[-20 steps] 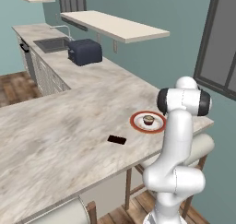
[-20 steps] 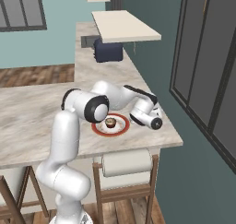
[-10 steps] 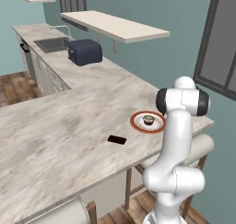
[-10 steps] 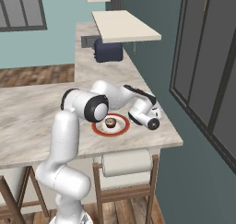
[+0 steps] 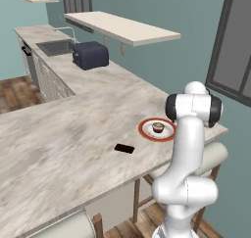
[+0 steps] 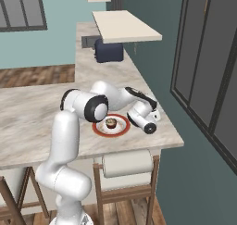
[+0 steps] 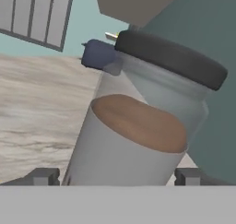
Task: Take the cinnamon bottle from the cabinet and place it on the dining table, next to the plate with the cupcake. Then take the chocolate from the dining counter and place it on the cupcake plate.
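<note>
In the hand view the cinnamon bottle (image 7: 138, 126) stands close up, slightly tilted, clear with brown powder and a dark cap. It rests on the marbled dining table (image 7: 41, 103). My gripper (image 7: 115, 176) is open, one fingertip on each side of the bottle's base with small gaps. From the right base view the gripper (image 6: 147, 122) sits low on the table just right of the red-rimmed plate (image 6: 99, 128) with the cupcake (image 6: 111, 123). In the left base view the plate (image 5: 146, 132), the cupcake (image 5: 158, 128) and the dark chocolate (image 5: 124, 148) lie on the counter; my arm hides the hand.
The cabinet shelf (image 5: 122, 29) hangs over the far counter, with a dark toaster (image 5: 90, 55) and a sink (image 5: 56, 47) beyond. A stool (image 5: 213, 156) stands under the table's edge. The table edge (image 6: 139, 150) runs just in front of the plate.
My fingers have spread apart and let go of the bottle, which now stands on the table. The arm has barely moved.
</note>
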You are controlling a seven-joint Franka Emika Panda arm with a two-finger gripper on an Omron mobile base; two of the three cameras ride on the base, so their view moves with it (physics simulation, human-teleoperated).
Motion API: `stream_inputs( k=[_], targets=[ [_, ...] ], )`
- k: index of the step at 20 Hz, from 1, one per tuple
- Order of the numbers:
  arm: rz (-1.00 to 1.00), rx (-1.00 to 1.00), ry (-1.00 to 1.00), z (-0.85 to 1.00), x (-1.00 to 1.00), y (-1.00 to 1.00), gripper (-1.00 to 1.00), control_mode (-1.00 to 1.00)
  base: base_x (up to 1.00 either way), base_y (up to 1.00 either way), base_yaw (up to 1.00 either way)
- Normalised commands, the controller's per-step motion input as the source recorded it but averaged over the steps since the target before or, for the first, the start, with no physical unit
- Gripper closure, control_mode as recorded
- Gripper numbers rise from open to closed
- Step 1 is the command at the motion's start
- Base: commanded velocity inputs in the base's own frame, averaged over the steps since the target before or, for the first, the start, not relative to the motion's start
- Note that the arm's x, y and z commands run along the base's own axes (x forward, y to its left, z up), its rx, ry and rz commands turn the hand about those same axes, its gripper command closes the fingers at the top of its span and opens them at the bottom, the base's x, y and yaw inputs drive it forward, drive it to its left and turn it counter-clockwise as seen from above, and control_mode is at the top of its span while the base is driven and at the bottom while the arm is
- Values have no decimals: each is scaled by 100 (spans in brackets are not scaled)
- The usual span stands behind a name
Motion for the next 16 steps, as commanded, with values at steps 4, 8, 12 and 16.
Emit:
stream_inputs(
  k=[4,8,12,16],
  targets=[
    [-6,0,0,-23,0,-2,-100,-100,0,0,0],
    [-5,0,0,-27,-5,-1,-100,-100,0,0,0],
    [-6,0,0,-29,-26,0,-100,-100,0,0,0],
    [-7,0,0,-29,-29,0,-100,-100,0,0,0]
  ],
)
